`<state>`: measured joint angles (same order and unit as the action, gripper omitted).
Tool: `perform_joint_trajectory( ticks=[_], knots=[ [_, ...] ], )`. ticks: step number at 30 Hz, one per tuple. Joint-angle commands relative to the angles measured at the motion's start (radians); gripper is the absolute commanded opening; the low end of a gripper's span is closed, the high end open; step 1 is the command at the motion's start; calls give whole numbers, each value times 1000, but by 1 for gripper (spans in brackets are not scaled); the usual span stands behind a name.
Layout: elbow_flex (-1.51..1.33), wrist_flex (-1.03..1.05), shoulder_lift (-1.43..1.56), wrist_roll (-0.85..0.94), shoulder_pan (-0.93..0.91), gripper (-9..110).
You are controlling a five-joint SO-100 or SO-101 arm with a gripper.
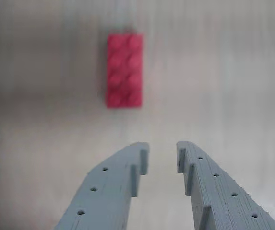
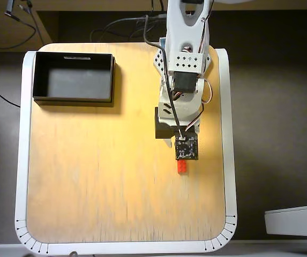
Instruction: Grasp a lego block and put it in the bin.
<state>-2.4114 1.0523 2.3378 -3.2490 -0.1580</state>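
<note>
One block [image 1: 124, 70] only, flat on table [image 2: 99, 182], just ahead of end effector [image 1: 162, 157], clear of both tips. End effector released, empty, likely lining up to straddle it. Bin [image 2: 73, 97] well behind, off to one side.

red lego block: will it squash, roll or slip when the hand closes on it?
The lego block looks like hard moulded plastic, so probably rigid. It lies flat, studs up: unlikely to roll or tip. Smooth sides may slip in the open hand.
</note>
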Motion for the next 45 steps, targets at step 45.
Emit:
perform_joint_trajectory(
  ticks=[45],
  knots=[
    [405,-149,-595,78,110,14]
  ],
)
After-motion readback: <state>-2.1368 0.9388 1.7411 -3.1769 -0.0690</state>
